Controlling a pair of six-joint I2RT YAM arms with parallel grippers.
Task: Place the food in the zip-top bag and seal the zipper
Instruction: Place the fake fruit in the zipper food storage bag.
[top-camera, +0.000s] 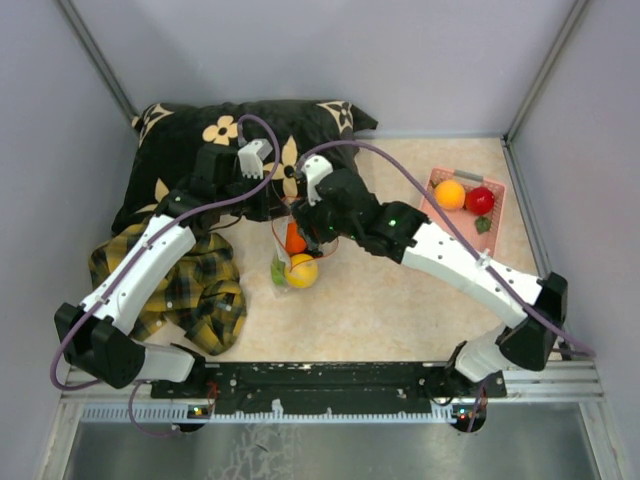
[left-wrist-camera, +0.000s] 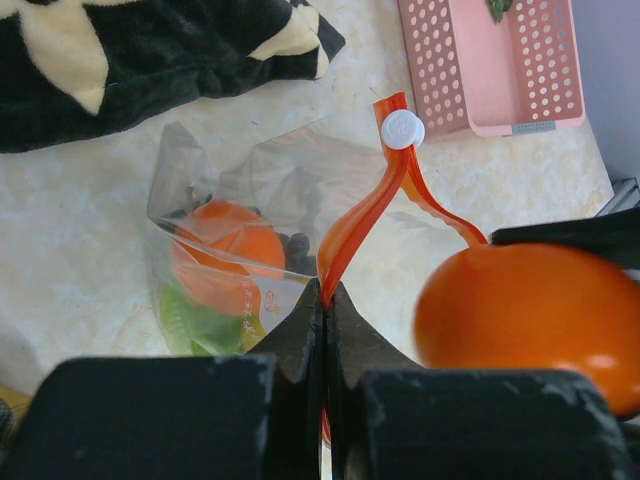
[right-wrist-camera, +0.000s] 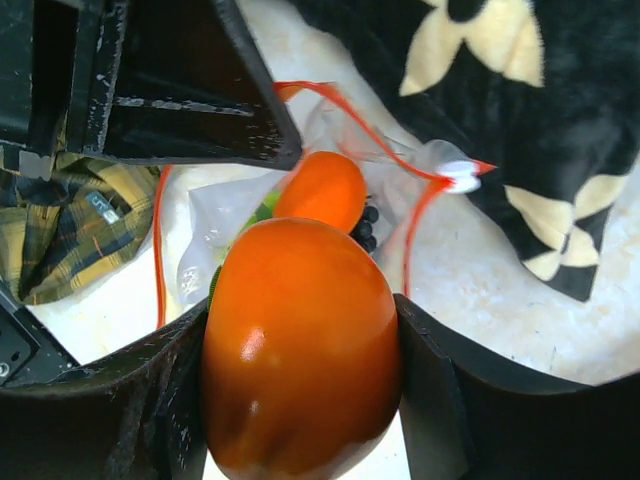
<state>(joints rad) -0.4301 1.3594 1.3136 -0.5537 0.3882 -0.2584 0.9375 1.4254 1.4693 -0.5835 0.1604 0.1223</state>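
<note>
The clear zip-top bag lies open on the table and holds an orange, a green piece and dark grapes; a lemon shows in it from above. My left gripper is shut on the red-orange zipper strip and holds the mouth up; the white slider sits at the strip's far end. My right gripper is shut on a smooth, oval orange-coloured fruit just over the bag's mouth. From above, both grippers, left and right, meet over the bag.
A pink basket at the right holds an orange, a red apple and a green piece. A black flowered cushion lies behind the bag. A yellow-black plaid cloth lies to the left.
</note>
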